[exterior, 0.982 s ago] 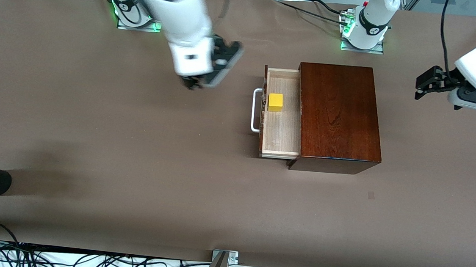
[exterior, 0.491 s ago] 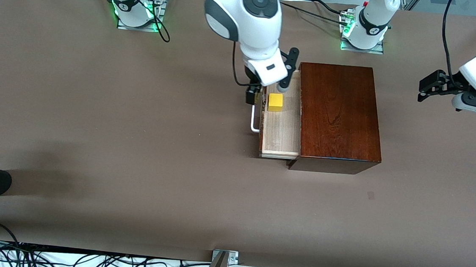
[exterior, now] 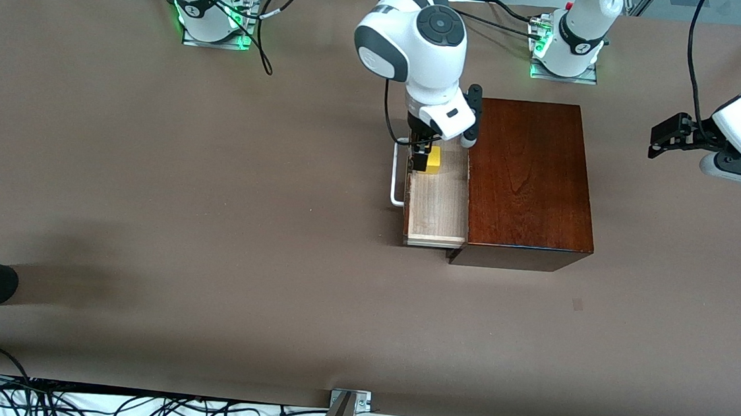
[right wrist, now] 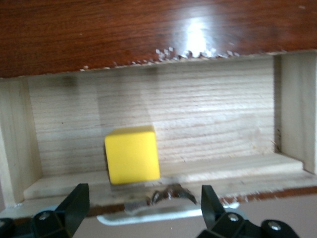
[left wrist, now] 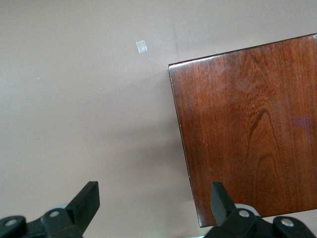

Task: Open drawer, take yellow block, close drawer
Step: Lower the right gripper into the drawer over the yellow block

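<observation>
Drawer (exterior: 435, 203) is pulled out of a glossy reddish-brown wooden box (exterior: 528, 181) w/ its white bar handle (exterior: 397, 174) pointing toward the right arm's end of the counter (exterior: 145, 217). Pale wood inside shows. Yellow block (exterior: 435, 160) sits inside the drawer, near the front wall, in the part farther from the front camera. Right gripper (exterior: 429, 152) hangs over the open drawer, directly above the block; jaws spread wide, one finger on each side of the block in the right wrist view, not pinching it. In that wrist view the block (right wrist: 132, 154) rests on the drawer floor w/ the box's dark edge above it. Left gripper (exterior: 670, 134) waits in the air over bare counter at the left arm's end, well apart from the box; jaws spread, nothing between them. Left wrist view shows the box top (left wrist: 247, 129) and a small pale tape patch (left wrist: 141, 46) on the counter.
</observation>
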`<state>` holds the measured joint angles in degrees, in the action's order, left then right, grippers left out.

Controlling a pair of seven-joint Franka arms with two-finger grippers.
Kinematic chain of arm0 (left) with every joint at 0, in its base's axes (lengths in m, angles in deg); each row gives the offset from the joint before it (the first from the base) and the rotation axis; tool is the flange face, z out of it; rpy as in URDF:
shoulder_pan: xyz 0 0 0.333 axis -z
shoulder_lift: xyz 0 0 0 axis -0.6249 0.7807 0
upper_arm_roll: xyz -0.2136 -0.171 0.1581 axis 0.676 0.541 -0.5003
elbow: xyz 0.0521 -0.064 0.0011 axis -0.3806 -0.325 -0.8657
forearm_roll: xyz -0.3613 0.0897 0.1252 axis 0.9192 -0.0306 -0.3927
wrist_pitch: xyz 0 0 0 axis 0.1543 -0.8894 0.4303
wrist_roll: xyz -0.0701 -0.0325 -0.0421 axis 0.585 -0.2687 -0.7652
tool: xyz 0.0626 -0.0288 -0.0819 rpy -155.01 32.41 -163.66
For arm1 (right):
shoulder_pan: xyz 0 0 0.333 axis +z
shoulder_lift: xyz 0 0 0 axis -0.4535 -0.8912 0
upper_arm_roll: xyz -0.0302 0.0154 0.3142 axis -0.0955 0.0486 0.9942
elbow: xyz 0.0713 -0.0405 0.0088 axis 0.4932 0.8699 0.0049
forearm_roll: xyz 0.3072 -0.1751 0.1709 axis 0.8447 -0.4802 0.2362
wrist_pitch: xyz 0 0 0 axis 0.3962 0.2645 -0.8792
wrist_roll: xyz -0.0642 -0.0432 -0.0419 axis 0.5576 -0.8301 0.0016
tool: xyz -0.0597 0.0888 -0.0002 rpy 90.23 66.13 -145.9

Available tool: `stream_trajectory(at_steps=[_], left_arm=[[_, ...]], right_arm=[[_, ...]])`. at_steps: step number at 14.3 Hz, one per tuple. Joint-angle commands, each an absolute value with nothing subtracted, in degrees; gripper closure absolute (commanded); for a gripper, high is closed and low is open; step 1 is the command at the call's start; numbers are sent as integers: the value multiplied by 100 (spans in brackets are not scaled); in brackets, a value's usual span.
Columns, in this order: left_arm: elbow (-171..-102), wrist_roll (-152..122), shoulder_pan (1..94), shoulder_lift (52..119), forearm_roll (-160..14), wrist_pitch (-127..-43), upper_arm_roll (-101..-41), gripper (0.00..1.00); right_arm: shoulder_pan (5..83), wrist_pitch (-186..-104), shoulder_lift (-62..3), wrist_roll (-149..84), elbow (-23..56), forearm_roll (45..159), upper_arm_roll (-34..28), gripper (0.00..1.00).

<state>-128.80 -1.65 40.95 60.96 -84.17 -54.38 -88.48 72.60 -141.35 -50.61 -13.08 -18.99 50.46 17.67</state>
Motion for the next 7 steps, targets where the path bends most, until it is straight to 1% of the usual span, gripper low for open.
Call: stream_trajectory(at_steps=[1,7], left_arm=[[-12667,-83,3850,6130,-8235,-5290,-8856,0],[-12358,-92,3858,6288,-8191,-4983,-8804,0]], right_arm=[[7416,-14124,-5325,-1201,-2201,4821,1718,0],[7575,-14213,-5589,-1210,-2272,4777,1666,0]])
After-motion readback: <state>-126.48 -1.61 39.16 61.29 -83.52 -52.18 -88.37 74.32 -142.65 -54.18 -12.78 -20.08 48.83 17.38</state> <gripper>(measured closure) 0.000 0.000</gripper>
